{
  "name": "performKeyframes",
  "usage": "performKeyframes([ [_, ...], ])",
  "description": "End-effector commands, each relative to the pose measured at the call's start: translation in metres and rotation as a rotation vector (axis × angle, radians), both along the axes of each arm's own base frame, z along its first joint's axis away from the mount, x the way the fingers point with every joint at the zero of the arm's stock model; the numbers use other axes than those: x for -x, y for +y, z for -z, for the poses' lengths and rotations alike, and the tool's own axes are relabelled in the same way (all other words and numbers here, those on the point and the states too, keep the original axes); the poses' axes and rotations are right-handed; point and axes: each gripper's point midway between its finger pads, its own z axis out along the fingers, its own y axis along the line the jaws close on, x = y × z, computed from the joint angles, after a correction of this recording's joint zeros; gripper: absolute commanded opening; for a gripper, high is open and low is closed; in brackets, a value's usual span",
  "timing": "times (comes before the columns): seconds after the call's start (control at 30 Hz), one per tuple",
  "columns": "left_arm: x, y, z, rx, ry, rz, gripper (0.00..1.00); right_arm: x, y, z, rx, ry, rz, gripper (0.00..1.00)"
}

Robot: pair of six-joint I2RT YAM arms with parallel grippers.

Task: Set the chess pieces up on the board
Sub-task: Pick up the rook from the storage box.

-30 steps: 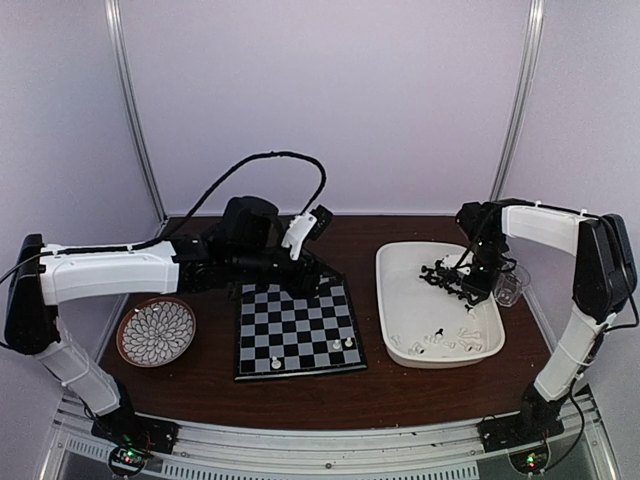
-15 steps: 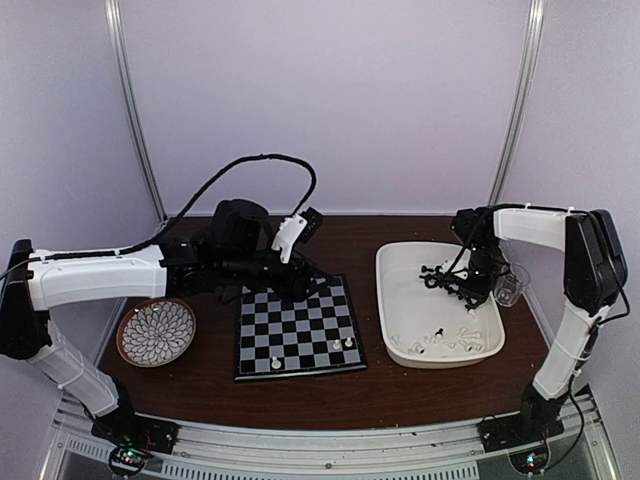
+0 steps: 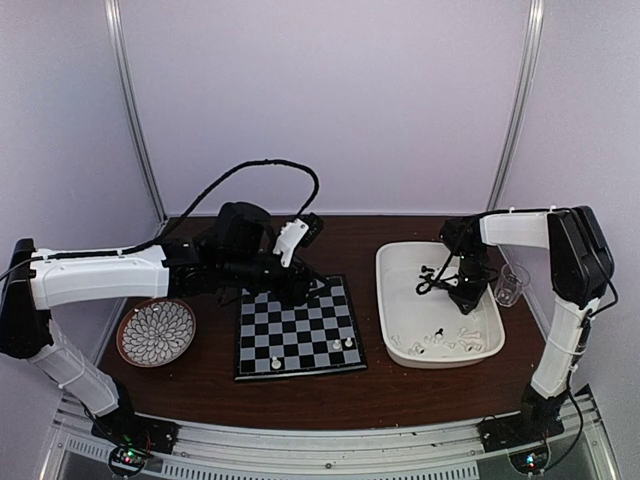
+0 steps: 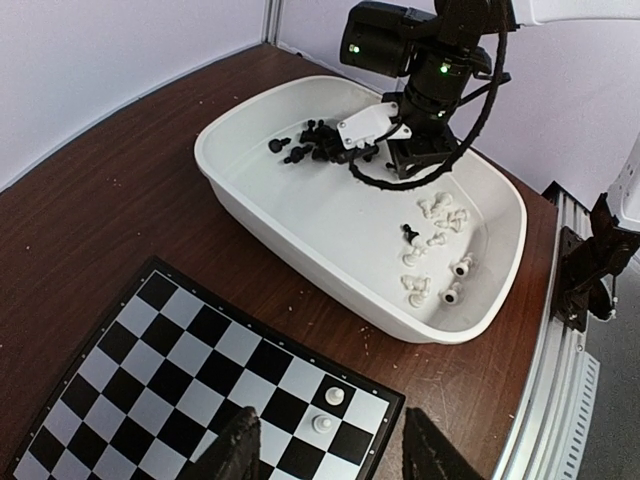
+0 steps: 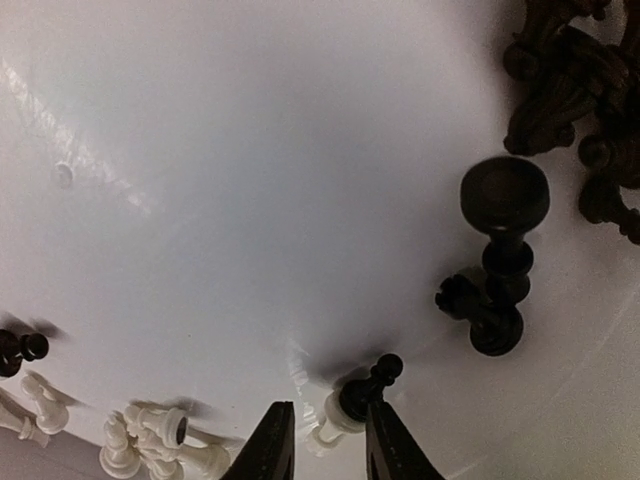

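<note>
Two big things share the table: the board (image 3: pixel 298 325) in the middle, bearing only three white chess pieces (image 4: pixel 335 396) near its front edge, and the white tray (image 3: pixel 400 290) to its right. The rest lie loose in the tray, black ones heaped at the far end, white ones at the near end. The left gripper (image 4: pixel 328 435) hangs over the board's corner, fingers wide and empty. The right gripper (image 5: pixel 322 435) is down inside the tray, fingers narrowly apart with nothing clamped. A black pawn (image 5: pixel 362 392) lies just ahead of its tips, seemingly touching a white piece (image 5: pixel 328 428). Such figurines are likely feather-light, hard and slippery, prone to skitter. The pawn's waist below the head looks the surest hold.
</note>
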Motion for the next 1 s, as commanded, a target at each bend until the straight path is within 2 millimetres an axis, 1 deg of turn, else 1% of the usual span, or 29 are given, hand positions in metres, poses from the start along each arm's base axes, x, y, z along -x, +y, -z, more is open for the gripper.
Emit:
performKeyframes([
  [0.0, -0.004, -0.005, -0.017, 0.040, -0.021, -0.007, 0.49, -0.006, -0.006, -0.001, 0.039, -0.032, 0.021, 0.28],
  [0.1, -0.004, -0.005, -0.015, 0.041, -0.016, -0.007, 0.49, -0.006, -0.008, -0.003, 0.047, -0.052, 0.027, 0.28],
  [0.23, -0.005, -0.006, -0.016, 0.041, -0.015, -0.006, 0.49, -0.003, -0.011, 0.000, 0.062, -0.044, 0.034, 0.28],
  [0.57, -0.004, -0.006, -0.013, 0.035, -0.008, -0.005, 0.49, 0.016, -0.016, 0.015, 0.082, 0.025, 0.048, 0.28],
  [0.77, -0.004, -0.006, -0.012, 0.032, -0.007, -0.006, 0.49, 0.027, -0.014, 0.018, 0.061, 0.069, 0.063, 0.31],
  [0.8, -0.004, -0.006, -0.011, 0.031, -0.008, -0.008, 0.49, 0.028, -0.013, 0.019, 0.057, 0.073, 0.067, 0.30],
  [0.87, -0.004, -0.006, -0.012, 0.033, -0.007, -0.006, 0.49, 0.032, -0.009, 0.021, 0.029, 0.090, 0.072, 0.26],
  [0.97, -0.004, -0.007, -0.014, 0.035, -0.011, -0.003, 0.49, 0.028, 0.001, 0.013, -0.030, 0.064, 0.078, 0.22],
])
